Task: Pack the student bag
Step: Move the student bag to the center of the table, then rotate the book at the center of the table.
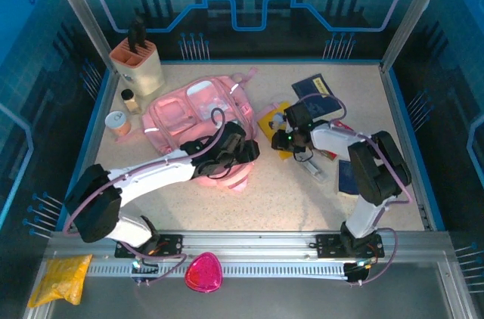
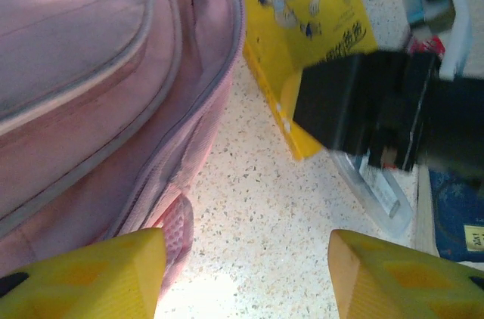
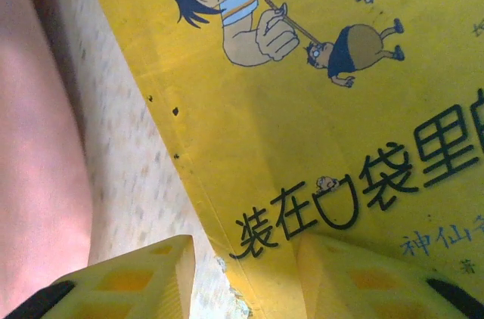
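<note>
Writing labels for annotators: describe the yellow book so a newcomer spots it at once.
Find the big pink bag in the middle of the table. The yellow book lies just right of it. It alone is yellow, with a cartoon boy on its cover; the books further right are dark blue.

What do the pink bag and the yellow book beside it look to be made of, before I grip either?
Student bag: soft woven fabric with a matte finish. It sags and creases, and stitched seams run along its panels.
Yellow book: paper or thin card cover, smooth with a slight sheen. It carries a printed cartoon and characters, and the near corner looks worn. Probably a softcover, though the view leaves that open.
</note>
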### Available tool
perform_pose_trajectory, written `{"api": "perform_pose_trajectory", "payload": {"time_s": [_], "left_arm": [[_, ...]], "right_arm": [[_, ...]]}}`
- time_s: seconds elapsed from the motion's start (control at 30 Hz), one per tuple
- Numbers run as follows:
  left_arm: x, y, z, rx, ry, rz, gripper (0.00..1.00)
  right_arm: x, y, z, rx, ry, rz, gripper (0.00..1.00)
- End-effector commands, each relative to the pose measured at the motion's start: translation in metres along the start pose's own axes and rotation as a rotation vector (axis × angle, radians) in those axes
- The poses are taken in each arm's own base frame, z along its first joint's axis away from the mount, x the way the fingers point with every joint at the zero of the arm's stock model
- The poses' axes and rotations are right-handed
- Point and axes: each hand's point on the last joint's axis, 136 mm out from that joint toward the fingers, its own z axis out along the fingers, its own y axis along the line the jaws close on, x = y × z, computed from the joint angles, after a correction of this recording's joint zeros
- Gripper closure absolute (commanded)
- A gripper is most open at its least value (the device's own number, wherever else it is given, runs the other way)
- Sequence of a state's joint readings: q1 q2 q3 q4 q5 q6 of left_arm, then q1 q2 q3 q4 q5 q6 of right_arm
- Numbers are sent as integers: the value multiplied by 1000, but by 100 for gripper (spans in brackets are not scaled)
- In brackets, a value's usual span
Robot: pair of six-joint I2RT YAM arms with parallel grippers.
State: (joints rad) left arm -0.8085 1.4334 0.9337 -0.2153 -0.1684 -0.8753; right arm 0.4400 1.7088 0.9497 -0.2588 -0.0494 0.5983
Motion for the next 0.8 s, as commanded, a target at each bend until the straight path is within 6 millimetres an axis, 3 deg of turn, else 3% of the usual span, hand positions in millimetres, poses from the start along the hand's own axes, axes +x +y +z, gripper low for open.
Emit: {"api": "perform_pose_trajectory", "payload": {"time_s": [0.0,0.2,0.3,0.4,0.5,0.77], "left_arm": [[-6,-7,-12,45,-54,-44,42],[3,-26,-10,99,-87,-75,46],[11,-43,-1,128,-81,-81,46],[21,-62,13,146,-48,-74,46],[31,-75,31,142,-23,-59,46],[46,-76,84,61,28,-37,46]], "right_arm": [[53,1,-10,-1,110,21,58],[22,6,-62,-54,-14,16,48],[-1,-16,-77,2,-77,36,42],[-17,-44,-78,19,-92,107,39],[-30,-60,-72,14,-96,155,37],[-50,-75,-44,13,-53,207,30]]}}
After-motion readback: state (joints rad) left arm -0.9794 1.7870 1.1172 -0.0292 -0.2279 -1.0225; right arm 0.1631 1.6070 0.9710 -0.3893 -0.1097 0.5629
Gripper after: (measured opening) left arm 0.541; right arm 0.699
